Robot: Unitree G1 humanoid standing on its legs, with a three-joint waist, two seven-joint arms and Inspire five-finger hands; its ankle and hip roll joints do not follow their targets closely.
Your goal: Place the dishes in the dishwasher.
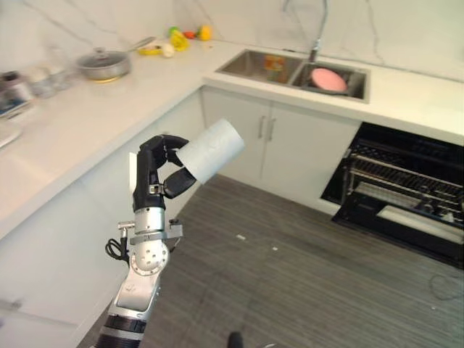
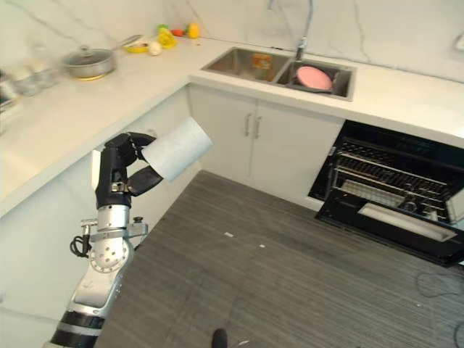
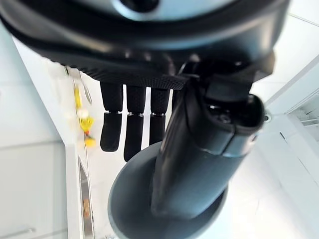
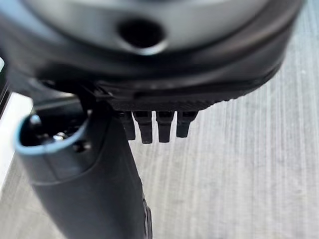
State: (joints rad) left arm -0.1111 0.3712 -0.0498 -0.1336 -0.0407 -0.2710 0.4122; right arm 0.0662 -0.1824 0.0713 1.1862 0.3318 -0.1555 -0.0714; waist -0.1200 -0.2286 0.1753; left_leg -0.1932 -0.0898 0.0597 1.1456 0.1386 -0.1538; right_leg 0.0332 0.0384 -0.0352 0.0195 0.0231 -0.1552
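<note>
Pale cylindrical cup gripped by left robot hand.

The kitchen is brightly and evenly lit, with soft, diffuse light and no hard shadows on the grey floor. The white countertop and marble backsplash are washed out close to pure white, so veins and edges fade. The open dishwasher reads as a deep dark cavity with little detail. Things at the far counter corner are small and soft. In the wrist views, each hand's dark bulk is blurred from closeness, and the left wrist view's background is blown out with glare.
</note>
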